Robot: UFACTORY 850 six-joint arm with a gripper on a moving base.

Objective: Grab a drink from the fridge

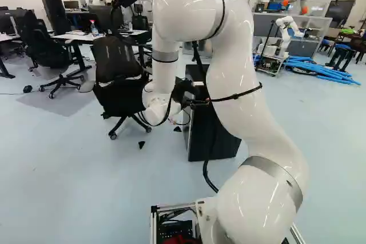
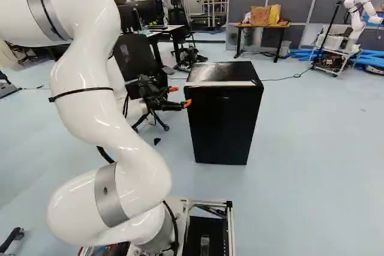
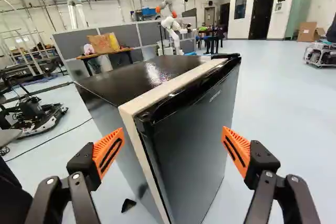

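In the right base view, a chair (image 2: pixel 133 58) stands at the left. Next comes the gripper (image 2: pixel 180 96), fingers wide apart, the fridge's (image 2: pixel 223 121) near left edge ahead between them. The fridge stands on the floor (image 2: pixel 300 148), door closed. Farther back, a bag (image 2: pixel 261 15) sits on a worktop (image 2: pixel 284 26); at the right, another robot (image 2: pixel 355 23).

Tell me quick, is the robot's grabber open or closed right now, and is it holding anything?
Gripper: open, its two fingers wide apart, holding nothing; the black fridge is ahead of it.
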